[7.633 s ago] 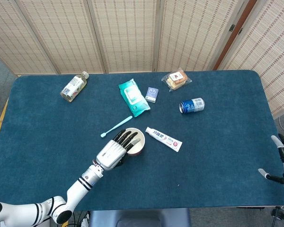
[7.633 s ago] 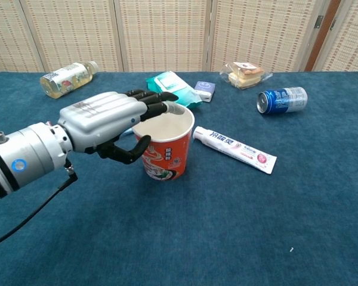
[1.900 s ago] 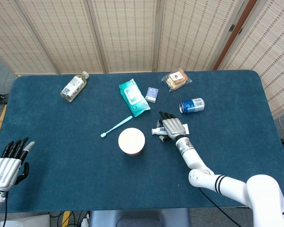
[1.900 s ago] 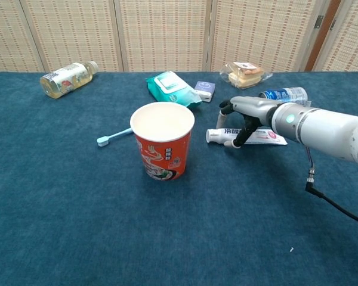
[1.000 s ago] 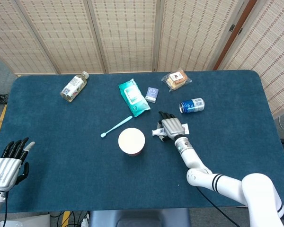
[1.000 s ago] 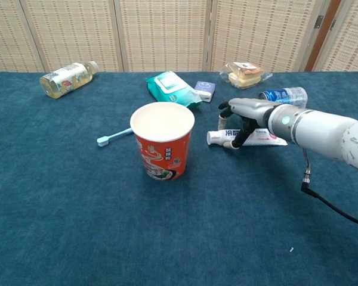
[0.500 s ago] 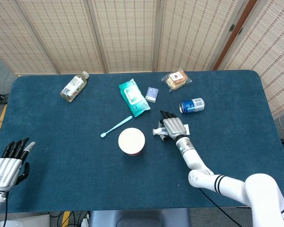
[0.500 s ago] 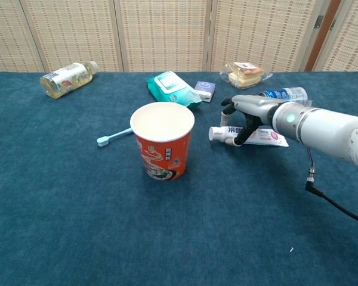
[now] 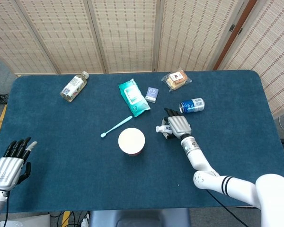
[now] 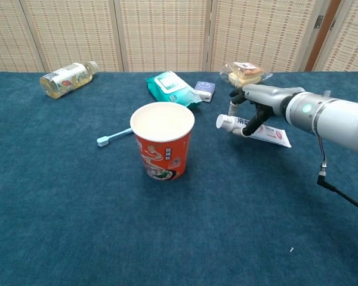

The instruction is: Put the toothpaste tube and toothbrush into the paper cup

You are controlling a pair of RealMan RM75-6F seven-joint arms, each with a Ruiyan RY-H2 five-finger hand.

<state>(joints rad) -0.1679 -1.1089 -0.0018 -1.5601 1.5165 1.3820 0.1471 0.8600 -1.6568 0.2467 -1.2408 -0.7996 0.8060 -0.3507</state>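
— Left hand [image 9: 9, 163], what of it?
— Silver shell, dark fingers spread, holding nothing, at the table's [image 9: 47, 142] near-left edge.
— And across the blue felt?
— Slim pale-blue toothbrush [image 9: 116, 126] lies flat just left of the upright, round-rimmed paper cup [image 10: 162, 140]. Right of the cup, the right hand [image 10: 255, 101] grips the white toothpaste tube [image 10: 255, 130], cap end toward the cup.

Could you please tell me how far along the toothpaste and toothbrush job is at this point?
Nothing is in the paper cup yet. The right hand holds the toothpaste tube lifted off the table, cap end toward the cup. The toothbrush lies untouched on the table. The left hand waits apart.
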